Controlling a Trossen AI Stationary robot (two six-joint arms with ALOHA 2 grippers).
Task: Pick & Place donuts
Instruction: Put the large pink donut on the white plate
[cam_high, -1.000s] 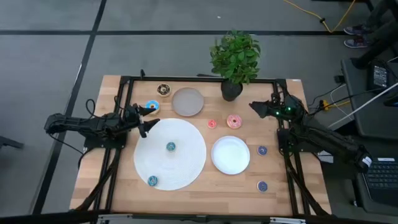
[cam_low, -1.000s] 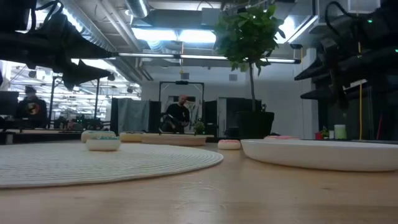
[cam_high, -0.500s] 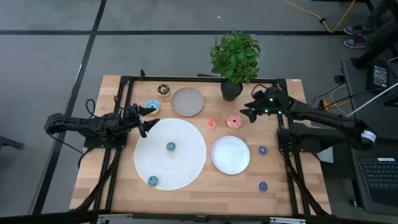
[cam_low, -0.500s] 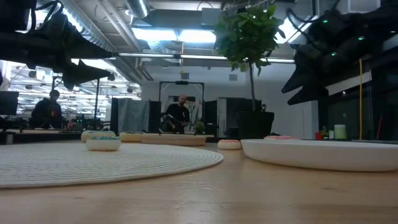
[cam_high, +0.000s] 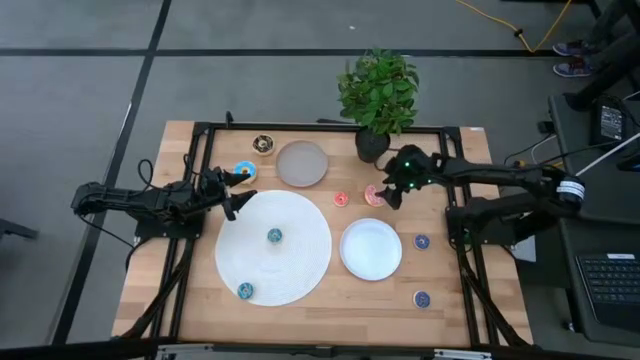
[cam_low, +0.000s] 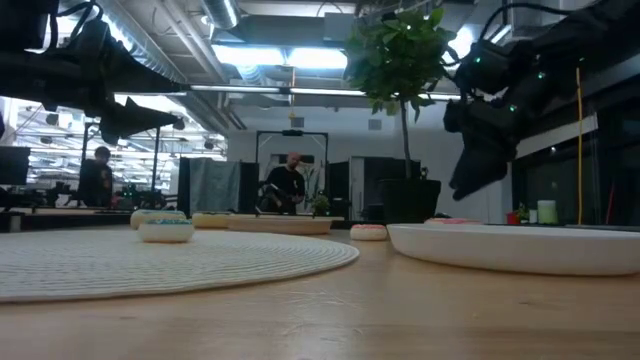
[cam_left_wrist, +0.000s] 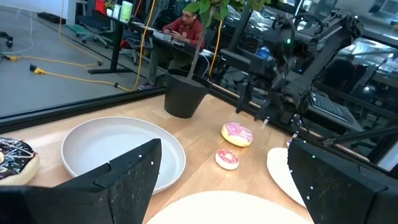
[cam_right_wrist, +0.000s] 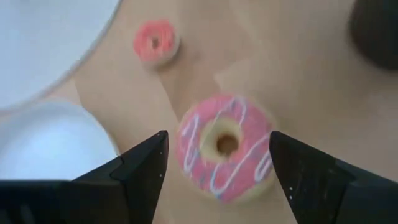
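A pink donut (cam_high: 375, 196) with white stripes lies flat on the wood. My right gripper (cam_high: 390, 188) hangs just above it, slanting down and open. In the right wrist view its fingers (cam_right_wrist: 146, 168) stand on either side of the pink donut (cam_right_wrist: 225, 147) without touching it. A small red-pink donut (cam_high: 340, 199) lies just to the left of the pink one. Far left are a blue donut (cam_high: 244, 171) and a chocolate donut (cam_high: 263, 144). Two teal donuts (cam_high: 274, 236) rest on the large white disc (cam_high: 300, 265). My left gripper (cam_high: 232, 196) waits open at the disc's left far edge.
A grey plate (cam_high: 301, 163) and a potted plant (cam_high: 378, 95) stand at the far side, the pot right behind the pink donut. A white plate (cam_high: 370, 249) lies near of it. Two small dark blue donuts (cam_high: 421, 241) lie toward the right edge.
My right gripper has moved a little to the left and nearer and tipped downward, ending over the pink donut. Its fingers have stayed open. The donuts have not moved.
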